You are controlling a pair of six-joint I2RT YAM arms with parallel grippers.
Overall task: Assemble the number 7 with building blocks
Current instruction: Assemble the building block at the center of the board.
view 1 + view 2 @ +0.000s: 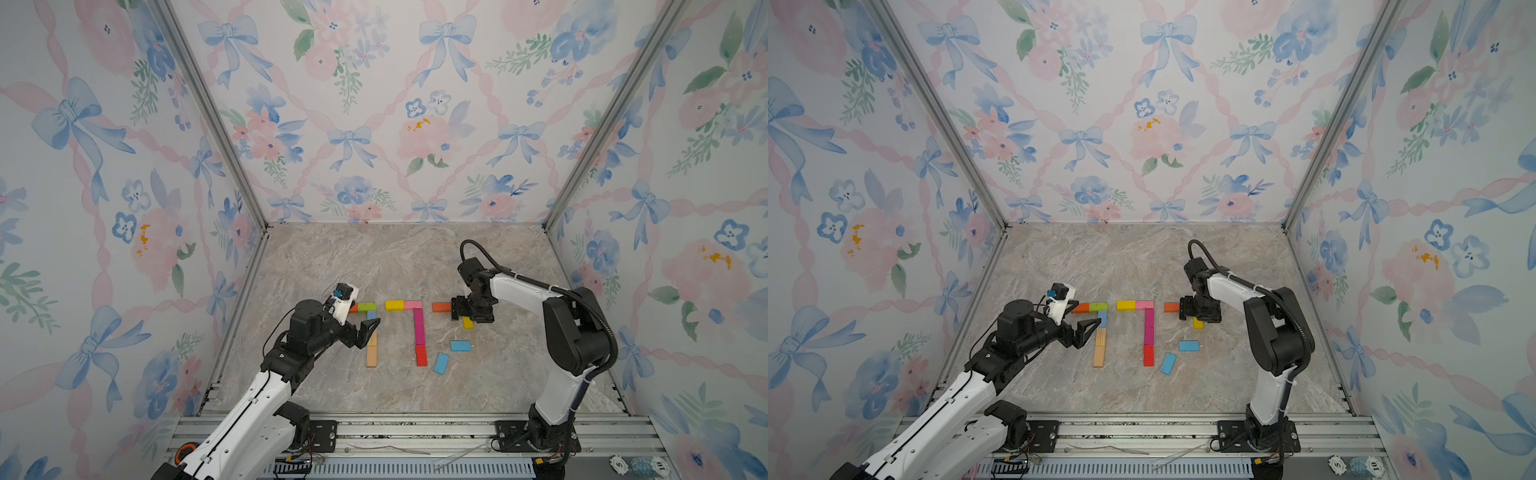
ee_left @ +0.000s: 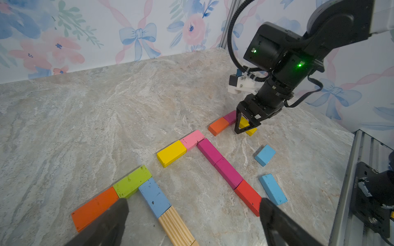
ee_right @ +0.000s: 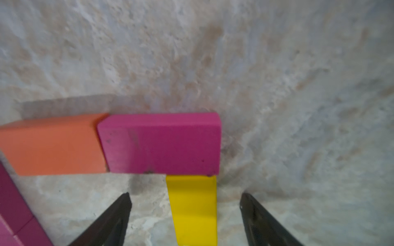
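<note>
Floral-papered walls (image 1: 374,104) enclose a marble-patterned tabletop (image 1: 374,257). The building blocks (image 1: 394,305) lie flat on it, in the lower centre of both top views.

1. Two sevens appear complete. The left figure (image 1: 372,351) has an orange and green bar over a blue and plain-wood stem. The middle figure (image 1: 1149,328) has a yellow and pink bar over a magenta and red stem.

2. A third seven is under construction at centre right in both top views. The orange block (image 1: 441,306) and magenta block (image 3: 162,142) butt end to end as the bar. The yellow stem block (image 3: 193,208) touches the magenta block's long edge at its outer end, at a right angle, and starts the stem.

3. The right gripper (image 3: 185,194) stands over the yellow stem block with its fingers spread. Bare table shows on both sides of the block, so nothing is gripped. The block is judged to be in position and free. The straddling stance suits a straight lift away without disturbing the joint.

4. The left gripper (image 2: 194,203) is spread wide and empty, hovering over the left figure's stem. It is judged to be parked clear of the right arm's work.

5. Two loose blue blocks (image 1: 460,345) lie near each other, lower in the frame than the yellow stem block and beside the middle figure's foot. They are probably stock for the rest of the stem.

6. Risk: a fingertip catching the yellow stem block on the way out would skew the corner.
</note>
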